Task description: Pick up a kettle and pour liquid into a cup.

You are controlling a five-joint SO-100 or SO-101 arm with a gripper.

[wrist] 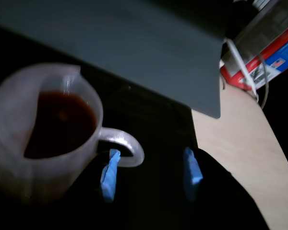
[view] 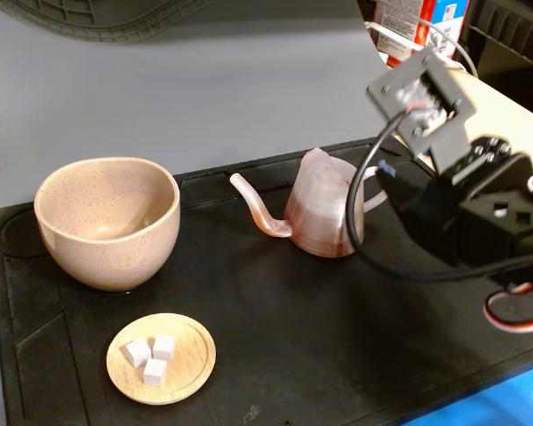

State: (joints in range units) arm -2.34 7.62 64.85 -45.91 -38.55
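Observation:
The pinkish translucent kettle (view: 324, 213) stands on the black mat (view: 275, 355), its long thin spout pointing left toward the cup (view: 107, 222). The big speckled beige cup stands at the left; its inside shows no liquid. In the wrist view the kettle (wrist: 19, 158) holds dark reddish liquid (wrist: 62, 124). Its whitish loop handle (wrist: 127, 143) points toward my gripper (wrist: 151, 173). The gripper is open, with blue-taped fingertips (wrist: 109, 176). The left tip touches or overlaps the handle loop, and the right tip stands apart. In the fixed view my arm (view: 480, 204) is just right of the kettle.
A small wooden dish (view: 185, 368) with three white cubes lies at the front, below the cup. A grey board (view: 204, 80) stands behind the mat. A red and blue box (wrist: 273, 48) and cables lie at the back right on the beige table (wrist: 249, 143).

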